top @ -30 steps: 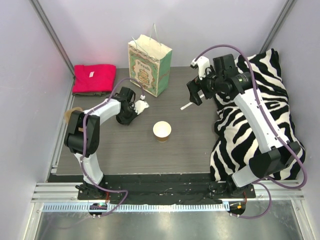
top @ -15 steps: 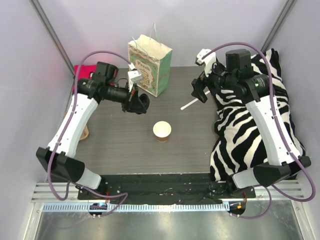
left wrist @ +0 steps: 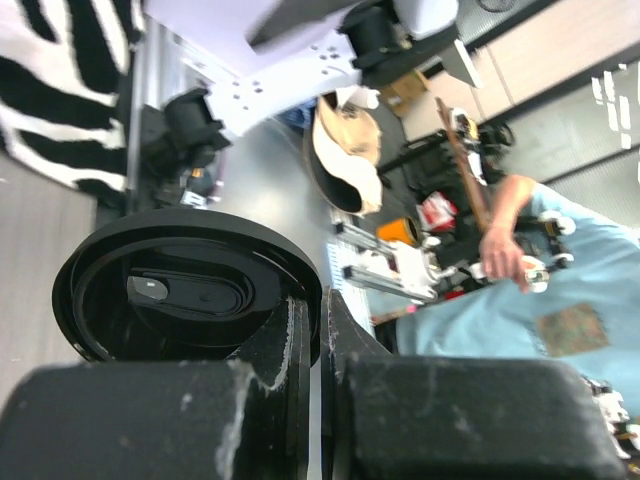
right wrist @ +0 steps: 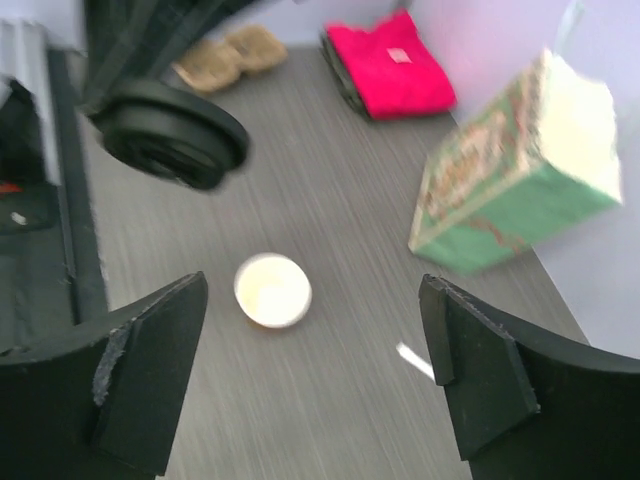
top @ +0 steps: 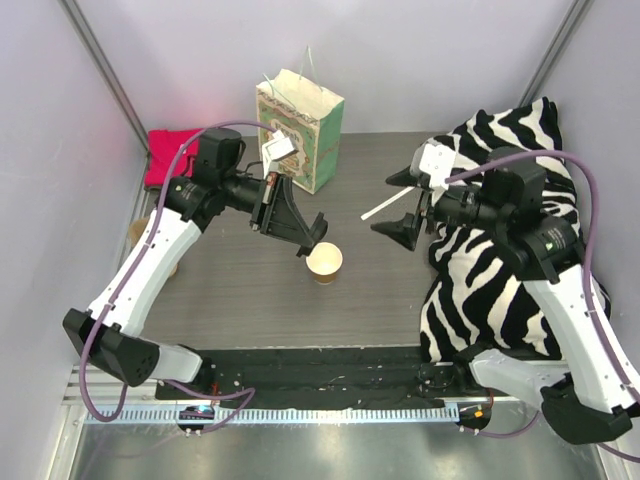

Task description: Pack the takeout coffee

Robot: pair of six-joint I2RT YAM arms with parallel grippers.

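Note:
The tan paper cup (top: 324,261) stands upright and uncovered mid-table, its pale inside showing in the right wrist view (right wrist: 272,289). Its round black lid (left wrist: 190,285) is pinched by its rim in my left gripper (left wrist: 325,330), which is shut on it. In the top view my left gripper (top: 312,237) hangs just up-left of the cup, and the lid (right wrist: 175,135) is in the air, apart from the cup. My right gripper (top: 400,226) is open and empty, right of the cup, with its fingers (right wrist: 150,370) spread wide.
A white-and-green paper bag (top: 300,130) stands at the back. A white straw (top: 380,208) lies right of it. A red folded cloth (top: 178,156) lies back left, and beige pulp pieces (right wrist: 225,55) lie near it. A zebra pillow (top: 500,290) fills the right side.
My left arm has swung from in front of the bag toward the cup, carrying the lid. My right arm has drawn nearer and higher, its open gripper now facing the cup.

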